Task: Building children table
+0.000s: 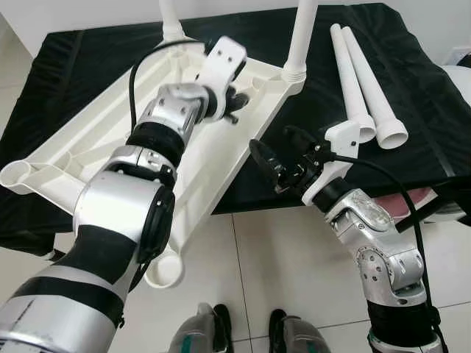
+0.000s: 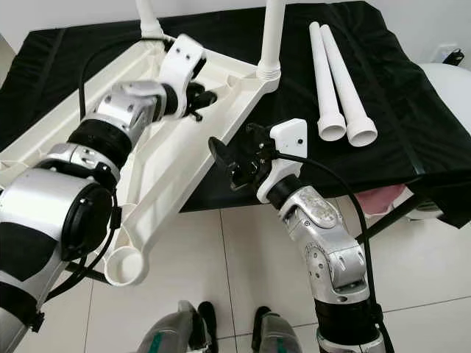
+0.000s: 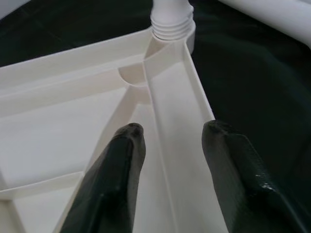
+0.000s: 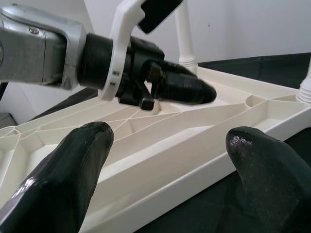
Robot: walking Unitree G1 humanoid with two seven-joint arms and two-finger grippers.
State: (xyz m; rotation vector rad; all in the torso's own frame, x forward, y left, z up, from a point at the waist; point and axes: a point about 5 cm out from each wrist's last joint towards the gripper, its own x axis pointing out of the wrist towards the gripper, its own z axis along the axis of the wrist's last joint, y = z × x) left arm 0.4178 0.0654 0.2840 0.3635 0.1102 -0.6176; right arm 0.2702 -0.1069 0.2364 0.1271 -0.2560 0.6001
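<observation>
We have the white tabletop (image 1: 147, 140) lying upside down and askew on the black-draped bench (image 1: 412, 110), two legs (image 1: 303, 33) already standing in its far corner sockets, two loose legs (image 1: 360, 81) lying side by side on the cloth to our right, and its near end overhanging the floor. Our left gripper (image 3: 167, 141) hovers with fingers spread astride an inner rib, and our right gripper (image 4: 165, 165) waits open just off the near rim. A careless push could tip the overhanging end off.
</observation>
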